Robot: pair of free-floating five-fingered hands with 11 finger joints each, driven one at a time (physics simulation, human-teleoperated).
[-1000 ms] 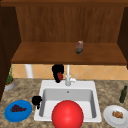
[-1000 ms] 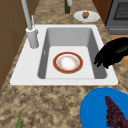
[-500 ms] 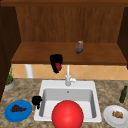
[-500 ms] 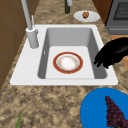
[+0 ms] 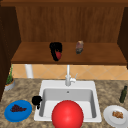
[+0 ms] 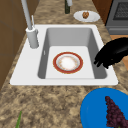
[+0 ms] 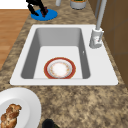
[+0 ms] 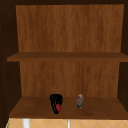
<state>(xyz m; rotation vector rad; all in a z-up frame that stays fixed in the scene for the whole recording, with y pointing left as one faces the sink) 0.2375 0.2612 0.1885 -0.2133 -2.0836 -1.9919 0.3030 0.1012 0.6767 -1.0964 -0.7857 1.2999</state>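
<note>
My right hand [image 5: 55, 48] is up at the lower wooden shelf [image 5: 100, 56], shut on a small red thing [image 5: 58, 54] that shows below its curled fingers. The upper view has the same right hand [image 8: 55, 100] and small red thing [image 8: 58, 107] at the shelf's front. A small grey-brown jar [image 5: 79, 47] stands on the shelf just to its right. My left hand [image 5: 36, 100] hangs idle by the sink's left rim, next to the blue plate [image 5: 18, 110]; the left side view has this left hand [image 6: 113, 53] with relaxed fingers, holding nothing.
A red-rimmed dish [image 6: 67, 62] lies in the white sink [image 6: 25, 70]. The faucet [image 5: 68, 76] rises behind the basin. Dark grapes [image 6: 115, 113] lie on the blue plate. A white plate with pastry [image 5: 117, 115] and a green bottle [image 5: 123, 94] sit at right. A potted plant [image 5: 9, 81] is at left.
My right hand has risen with the small red thing from just left of the faucet to the shelf. The left hand has stayed put.
</note>
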